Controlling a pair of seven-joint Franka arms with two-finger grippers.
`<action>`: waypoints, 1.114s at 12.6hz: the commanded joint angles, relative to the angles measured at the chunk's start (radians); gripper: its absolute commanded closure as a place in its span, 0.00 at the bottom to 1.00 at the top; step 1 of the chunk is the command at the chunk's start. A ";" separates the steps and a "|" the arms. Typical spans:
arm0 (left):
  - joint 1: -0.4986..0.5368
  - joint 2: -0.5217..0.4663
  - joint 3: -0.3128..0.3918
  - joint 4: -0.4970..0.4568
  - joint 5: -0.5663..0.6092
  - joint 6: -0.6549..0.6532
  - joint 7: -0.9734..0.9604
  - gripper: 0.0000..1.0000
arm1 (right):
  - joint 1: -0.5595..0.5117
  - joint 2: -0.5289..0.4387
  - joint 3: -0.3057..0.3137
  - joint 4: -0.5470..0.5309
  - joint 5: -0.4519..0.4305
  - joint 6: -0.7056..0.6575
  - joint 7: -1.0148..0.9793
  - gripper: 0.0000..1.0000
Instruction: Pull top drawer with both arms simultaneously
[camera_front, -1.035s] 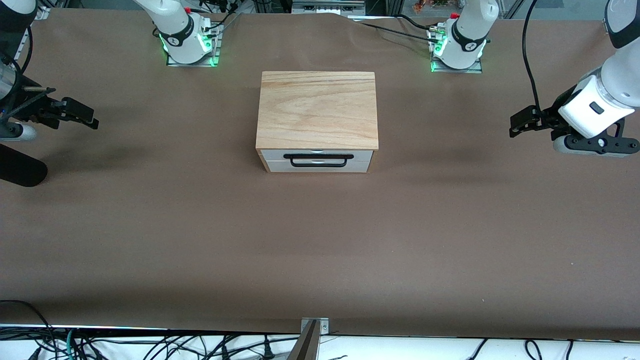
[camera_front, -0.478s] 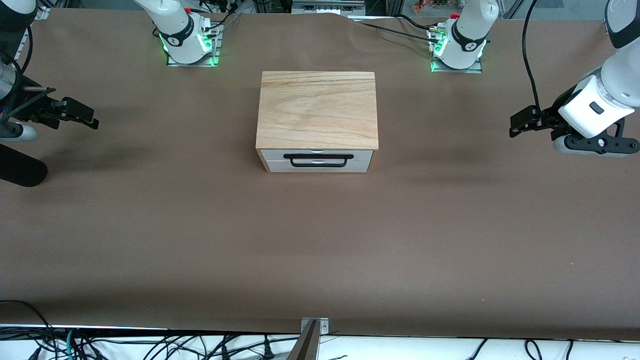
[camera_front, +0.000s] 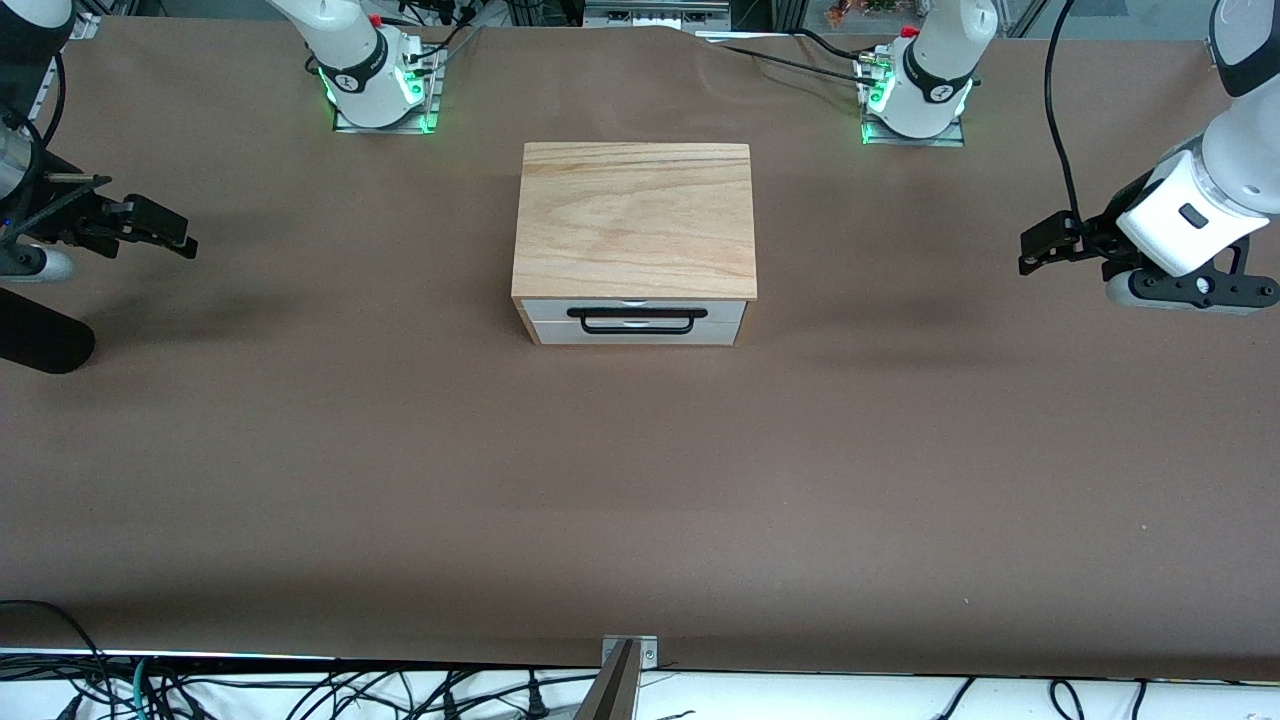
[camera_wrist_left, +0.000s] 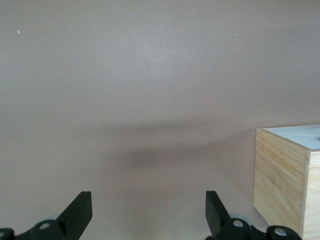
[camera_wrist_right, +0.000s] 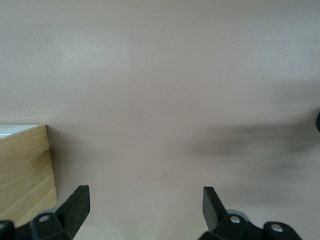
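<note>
Overall, nothing differs from the earlier frames: both arms wait as before. The left end effector (camera_front: 1035, 248) hangs over the tabletop (camera_front: 640, 480) at the left arm's end, fingers spread wide and empty. The right end effector (camera_front: 172, 232) hangs over the right arm's end, likewise wide and empty. The top drawer (camera_front: 636, 309) sits shut in the cabinet (camera_front: 635, 220) at mid-tabletop. No legible writing appears.

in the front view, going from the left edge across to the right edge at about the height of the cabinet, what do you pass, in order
right gripper → cabinet with the top drawer shut → left gripper
</note>
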 joint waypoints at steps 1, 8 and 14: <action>0.004 -0.002 -0.002 0.005 0.002 0.004 -0.001 0.00 | -0.005 0.006 0.005 0.020 0.013 -0.015 -0.009 0.00; 0.004 0.000 -0.002 0.005 0.002 0.004 -0.004 0.00 | -0.001 0.006 0.008 0.020 0.013 -0.015 -0.008 0.00; 0.001 0.011 -0.002 0.006 -0.010 0.004 -0.001 0.00 | 0.055 0.004 0.009 0.022 0.011 -0.015 -0.005 0.00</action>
